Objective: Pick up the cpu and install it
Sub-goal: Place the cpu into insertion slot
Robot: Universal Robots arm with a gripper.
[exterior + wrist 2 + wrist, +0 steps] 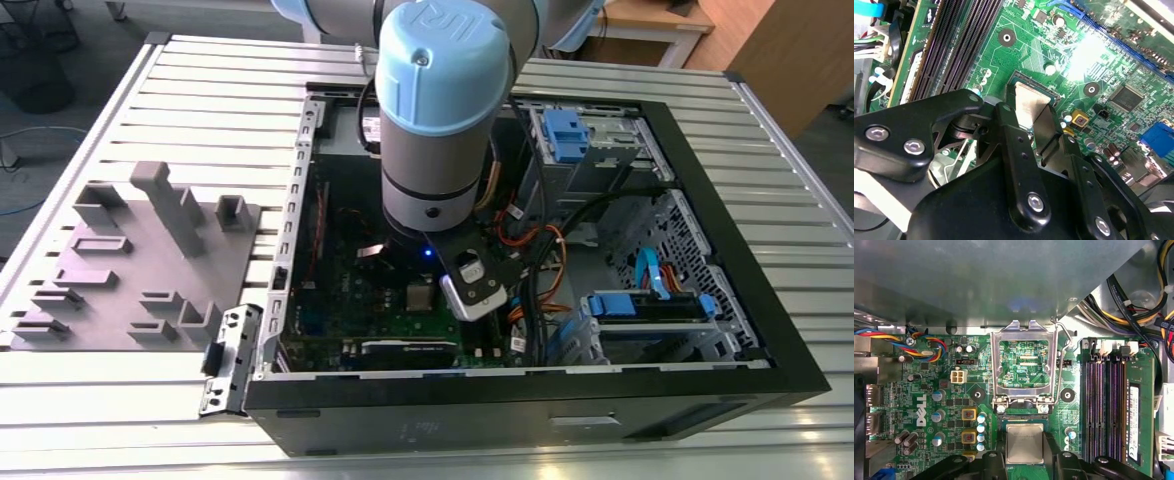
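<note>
Currently the cpu [1025,442] sits square between the two black fingers [995,463] of the gripper [1025,452], dull silver top facing up. In both wrist views the fingers are closed in to about the chip's width, one pressed against each opposite edge, so the tool has the cpu clamped and nothing else. In the second wrist view the chip lies directly over the dark-rimmed socket [1036,84]; whether it is seated or held just above cannot be told. Just beside the chip, in the first wrist view, the shiny metal load frame [994,365] stands swung open on its hinge, hollow middle showing green board through it. Socket and frame are on the green motherboard [929,390], with the purple-black memory slots [1104,405] near on one side and a bundle of coloured wires [929,347] on the other. In the exterior view the arm [441,100] reaches straight down into the open computer case [534,395], which lies on a slatted metal table [200,90]. A grey plastic fixture block [134,270] rests on the table at the exterior view's left, apart from the case.
</note>
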